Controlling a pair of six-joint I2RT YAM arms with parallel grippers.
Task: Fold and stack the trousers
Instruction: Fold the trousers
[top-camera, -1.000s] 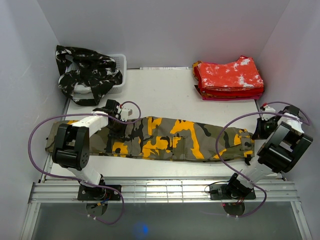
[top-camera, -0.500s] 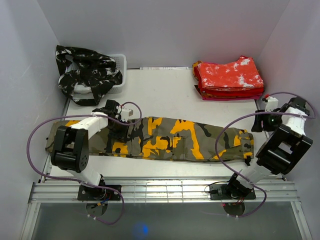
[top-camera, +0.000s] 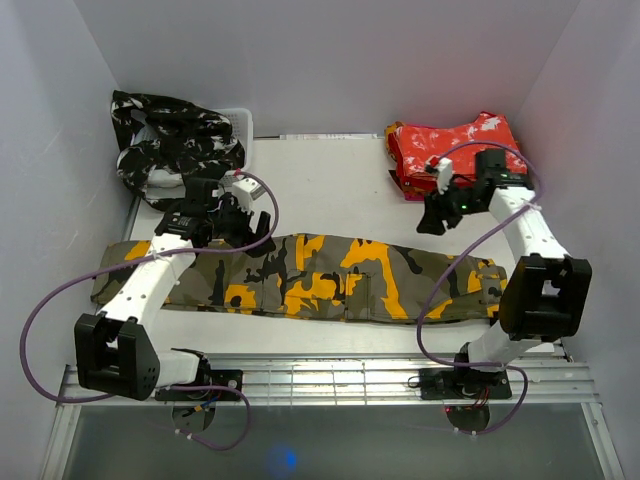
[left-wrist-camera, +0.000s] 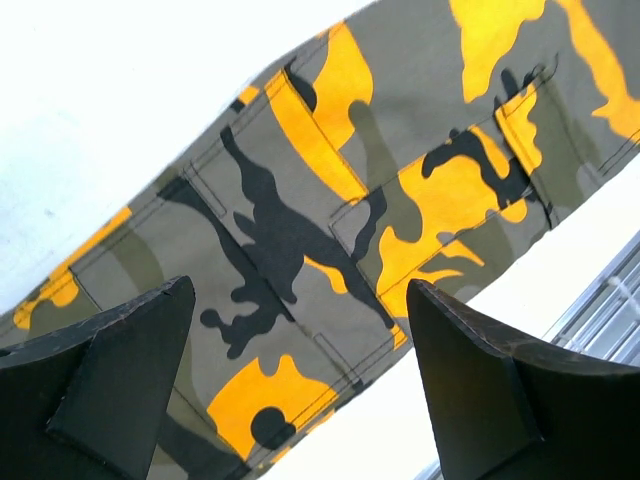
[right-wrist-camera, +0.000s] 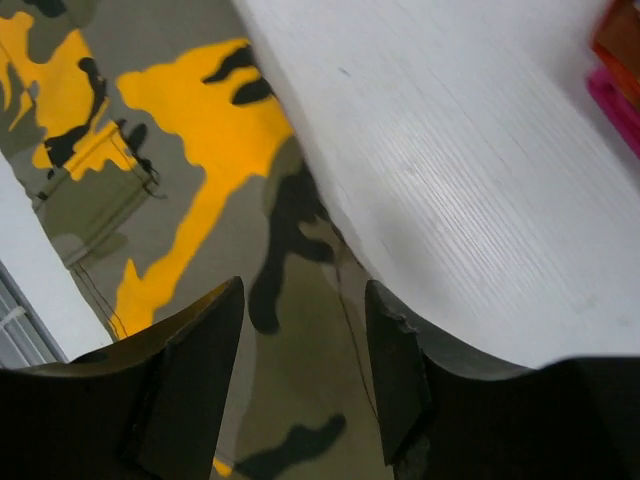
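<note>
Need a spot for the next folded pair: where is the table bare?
Bare table lies back-centre, between the basket and the red stack, behind the olive trousers. The left gripper and right gripper crowd its near corners; the front strip is thin.

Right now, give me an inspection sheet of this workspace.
Surface: white table, no spills seen.
Job's things: olive trousers spread flat along the near side; red trousers folded, stacked far right; black-and-white trousers heaped over a white basket far left.
Clutter: nothing seen.
Grippers: left gripper open, empty, above olive trousers; right gripper open, empty, over their far edge.
Cables: left cable loops by its wrist; right cable passes over olive trousers.
Surroundings: white walls; metal rail at near edge.
</note>
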